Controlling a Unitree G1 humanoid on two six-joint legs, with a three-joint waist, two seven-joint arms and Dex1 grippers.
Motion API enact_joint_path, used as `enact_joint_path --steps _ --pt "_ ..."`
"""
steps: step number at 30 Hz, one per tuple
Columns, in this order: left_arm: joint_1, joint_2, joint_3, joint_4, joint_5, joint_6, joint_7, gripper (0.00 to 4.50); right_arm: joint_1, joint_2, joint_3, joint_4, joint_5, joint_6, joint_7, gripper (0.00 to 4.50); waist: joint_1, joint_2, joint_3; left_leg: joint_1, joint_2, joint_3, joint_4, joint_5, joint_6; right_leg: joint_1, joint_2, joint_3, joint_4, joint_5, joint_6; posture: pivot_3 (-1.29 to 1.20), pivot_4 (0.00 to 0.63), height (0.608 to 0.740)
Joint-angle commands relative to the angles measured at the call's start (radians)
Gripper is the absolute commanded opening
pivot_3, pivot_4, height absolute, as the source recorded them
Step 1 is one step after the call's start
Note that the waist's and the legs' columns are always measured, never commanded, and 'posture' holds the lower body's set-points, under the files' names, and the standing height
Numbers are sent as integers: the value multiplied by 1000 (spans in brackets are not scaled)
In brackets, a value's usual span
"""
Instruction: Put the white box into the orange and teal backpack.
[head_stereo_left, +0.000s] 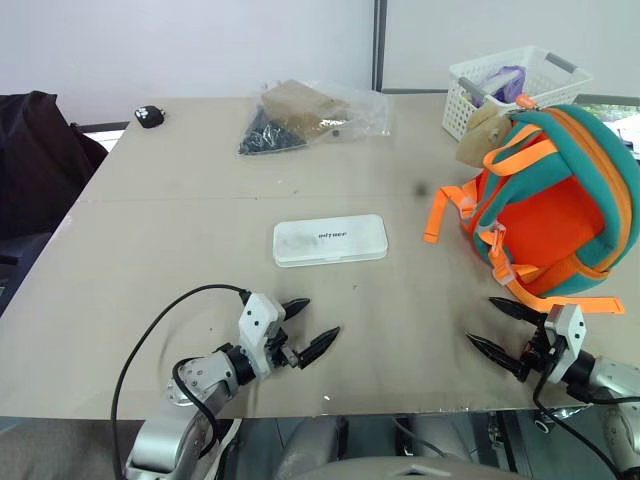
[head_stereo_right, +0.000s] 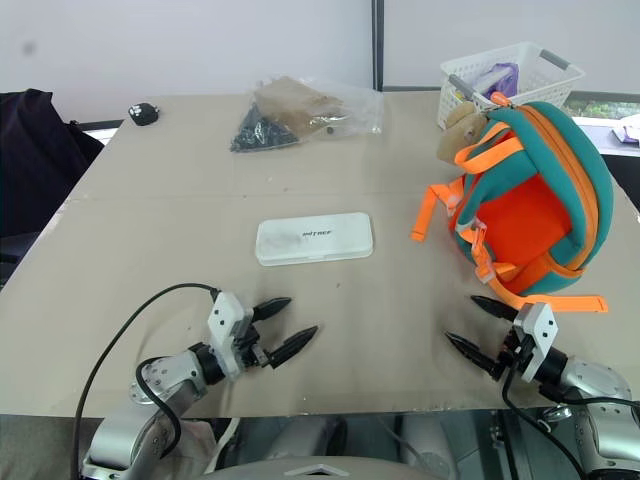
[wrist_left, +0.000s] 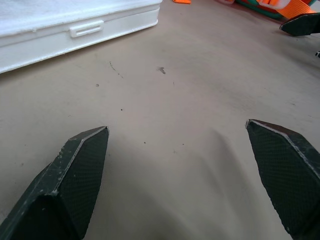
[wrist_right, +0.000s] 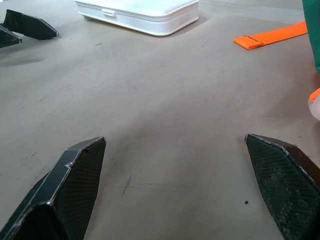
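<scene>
Both arms reach forward, low over the counter. The left tool sits at the near left edge. Its two black fingers are spread wide apart, with nothing between them, and they point forward and a bit to the right. A black cable loops from the left wrist. The right tool sits at the near right edge. Its two black fingers are spread wide too, with nothing between them. They point forward and to the left.

Smooth white plastic box, soft orange and teal fabric backpack, matt beige table, clear crinkled plastic bag.
</scene>
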Motion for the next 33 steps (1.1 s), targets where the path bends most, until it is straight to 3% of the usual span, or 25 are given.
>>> enact_joint_path --steps 1,19,23,28,33 --pt "16 -3 0 21 6 6 5 4500 -1 0 1 -27 10 5 2 4402 0 0 0 0 0 0 0 0 0 0 0 0 0 0 0 0 150 740" --pt "52 9 24 0 -16 -37 -32 4500 -10 4 12 -28 3 7 3 4402 -2 0 1 0 0 0 0 0 0 0 0 0 0 0 0 0 150 740" --pt "95 78 149 -26 -122 -52 -133 4500 -11 -2 13 -32 7 12 9 4402 -3 -2 3 -1 1 0 0 0 0 -1 0 0 0 0 0 0 150 740" --pt "35 259 297 125 -313 200 -265 4500 -65 22 85 -55 -50 38 -36 4402 -2 0 7 -2 1 -2 0 -1 2 -2 1 -4 0 0 0 0 150 740" --pt "-213 343 413 392 -553 567 -267 4500 -186 81 179 -80 -132 32 -109 4402 -9 -3 9 -2 1 -2 1 0 -1 -3 6 -8 1 0 0 0 150 740"
